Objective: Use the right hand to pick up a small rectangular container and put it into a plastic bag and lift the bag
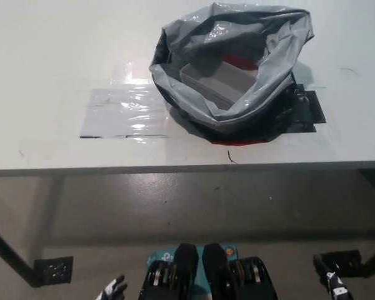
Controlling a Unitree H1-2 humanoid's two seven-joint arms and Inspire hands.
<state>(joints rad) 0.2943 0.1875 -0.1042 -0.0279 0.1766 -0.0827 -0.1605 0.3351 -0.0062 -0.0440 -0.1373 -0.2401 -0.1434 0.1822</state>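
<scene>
A grey plastic bag (237, 69) is seen open on the white table (50, 75), a small rectangular container (215, 80) inside; only fingertips of both hands are glimpsed at the bottom edge.
</scene>
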